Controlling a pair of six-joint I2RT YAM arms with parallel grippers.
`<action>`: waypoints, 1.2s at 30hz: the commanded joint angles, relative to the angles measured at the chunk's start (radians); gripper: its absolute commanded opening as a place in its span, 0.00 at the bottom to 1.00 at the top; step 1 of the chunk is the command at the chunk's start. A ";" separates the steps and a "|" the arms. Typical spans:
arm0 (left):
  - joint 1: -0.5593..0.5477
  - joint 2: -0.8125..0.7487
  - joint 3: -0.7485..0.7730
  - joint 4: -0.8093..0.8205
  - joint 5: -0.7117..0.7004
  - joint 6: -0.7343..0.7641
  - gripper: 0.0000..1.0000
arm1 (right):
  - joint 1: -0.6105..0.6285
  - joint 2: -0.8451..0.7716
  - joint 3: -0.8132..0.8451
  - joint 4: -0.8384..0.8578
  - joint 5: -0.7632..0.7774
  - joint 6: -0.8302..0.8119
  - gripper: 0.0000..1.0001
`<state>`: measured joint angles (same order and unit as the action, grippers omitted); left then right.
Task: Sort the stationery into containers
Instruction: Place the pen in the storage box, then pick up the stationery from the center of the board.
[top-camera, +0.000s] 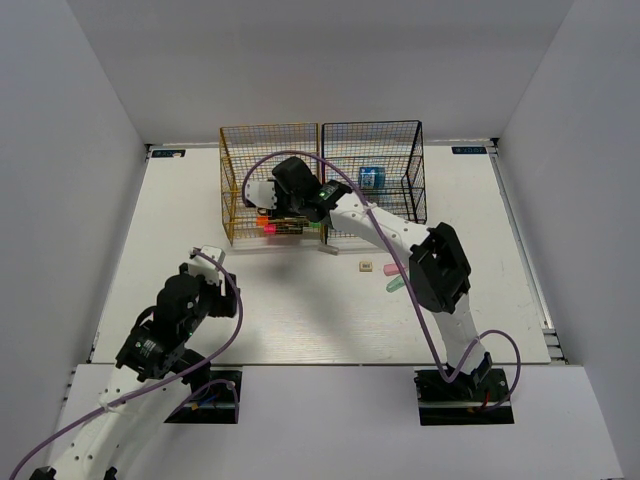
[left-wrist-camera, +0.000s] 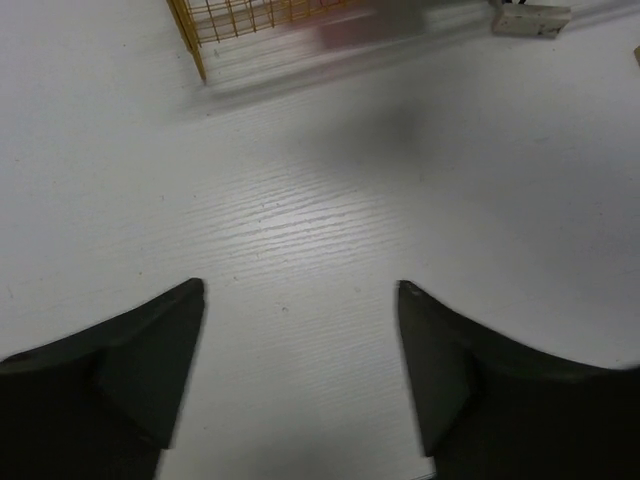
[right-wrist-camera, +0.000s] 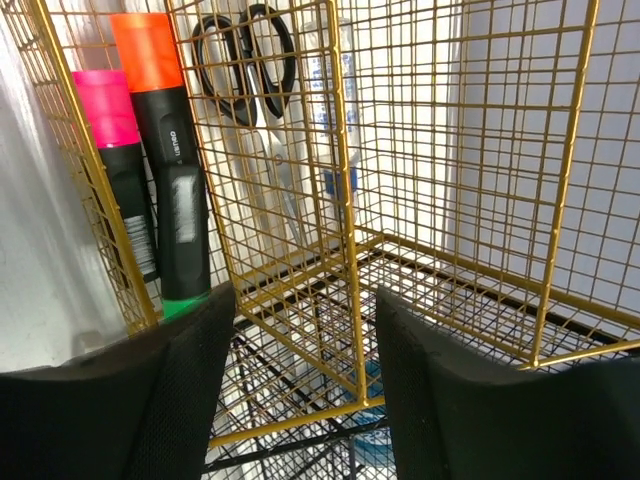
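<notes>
Right wrist view: the right gripper (right-wrist-camera: 300, 300) sits just in front of the yellow rack (right-wrist-camera: 450, 200), its dark fingers (right-wrist-camera: 170, 390) spread wide with only mesh showing between them, nothing gripped. Three markers lie behind the rack's left mesh. One has an orange cap (right-wrist-camera: 147, 50) and another a pink cap (right-wrist-camera: 103, 107). Their long axes run up the frame, these caps away from the fingers, and the third marker, in line with the orange-capped one, shows a green end nearest the fingers. Deeper inside the rack the scissors (right-wrist-camera: 250, 70) lie the same way, black handles far from the gripper, blades pointing back toward it. A white pen (right-wrist-camera: 335, 110) lies beside them.

From above, the black rack (top-camera: 372, 175) touches the yellow rack's right side and holds the blue roll (top-camera: 371, 178). On the table (top-camera: 300, 320), near the racks and to the right of the yellow one, lie the beige cube (top-camera: 366, 266), the pink piece (top-camera: 393, 269) and the mint piece (top-camera: 397, 284), both oblong pieces slanting.

The left gripper (left-wrist-camera: 300, 290) hangs over bare table well short of the yellow rack, its fingers wide apart and holding nothing.
</notes>
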<state>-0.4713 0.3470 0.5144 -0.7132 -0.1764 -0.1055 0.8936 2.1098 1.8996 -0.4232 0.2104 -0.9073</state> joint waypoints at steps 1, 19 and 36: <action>0.002 0.010 -0.011 0.026 0.020 0.006 0.78 | 0.010 -0.049 -0.002 0.009 -0.005 0.044 0.47; 0.003 0.183 -0.007 0.202 0.236 -0.246 0.12 | -0.159 -0.764 -0.691 -0.118 -0.339 0.379 0.00; -0.154 0.473 -0.094 0.522 0.015 -0.498 0.02 | -0.196 -0.818 -1.214 0.523 -0.305 0.710 0.00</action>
<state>-0.5957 0.7727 0.4137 -0.2768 -0.0837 -0.5808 0.7017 1.2911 0.6712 -0.1074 -0.0696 -0.2161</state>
